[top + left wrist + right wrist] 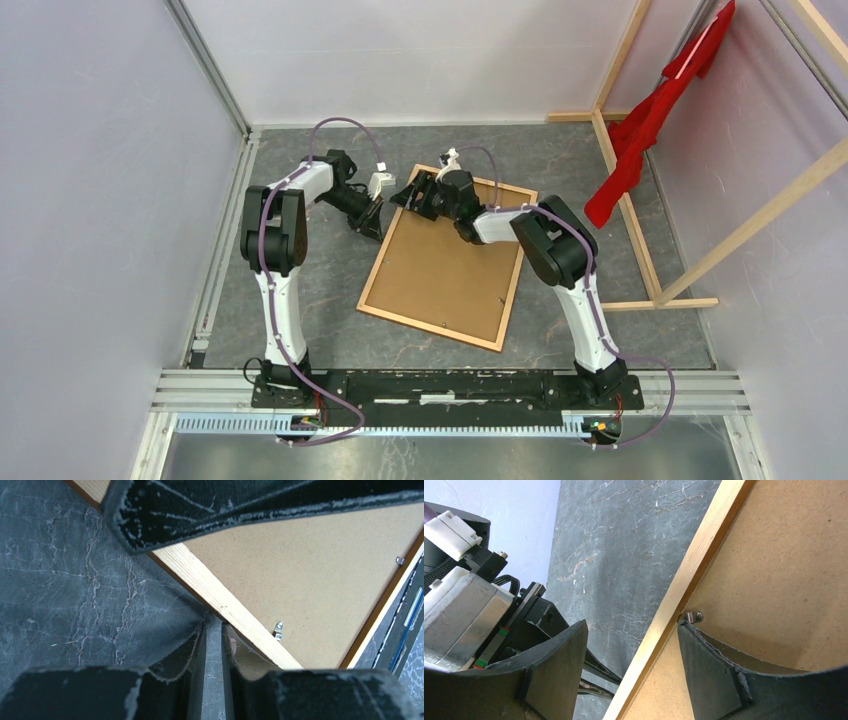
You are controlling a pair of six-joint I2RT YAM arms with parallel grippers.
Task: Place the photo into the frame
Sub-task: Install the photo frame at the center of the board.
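**Frame laid face down, both tools at its left rail.** The frame [430, 328] lies flat at the middle of the table [300, 290], skewed, with one short side toward the far edge. Its rear faces up, so the brown backing board [450, 265] fills the opening. This is judged to be the working position, since it exposes the retaining clips.

The photo shows in no view. Whether it already lies beneath the board cannot be told.

The right tool [415, 192] stands spread apart near the frame's far-left corner and straddles the pale rail [694, 565]. One finger [559, 670] is outside over the table. The other [704, 665] is on the board, its tip just beside a metal clip [694, 616]. The placement suggests the clip is about to be turned or the rail steadied.

The left tool [372, 222] meets the outer side of the same rail. In its wrist view the fingers [185, 655] are drawn almost together, with only a slit between them and nothing held. It appears set to brace or pry at the rail.

**Counts:**
- One frame.
- One backing board.
- Two arms, each with one tool.
- Two clips in the left wrist view [278, 629] [398, 560] and one in the right wrist view.
- One red cloth [640, 130], hung on pale beams [630, 215] at the far-right corner.
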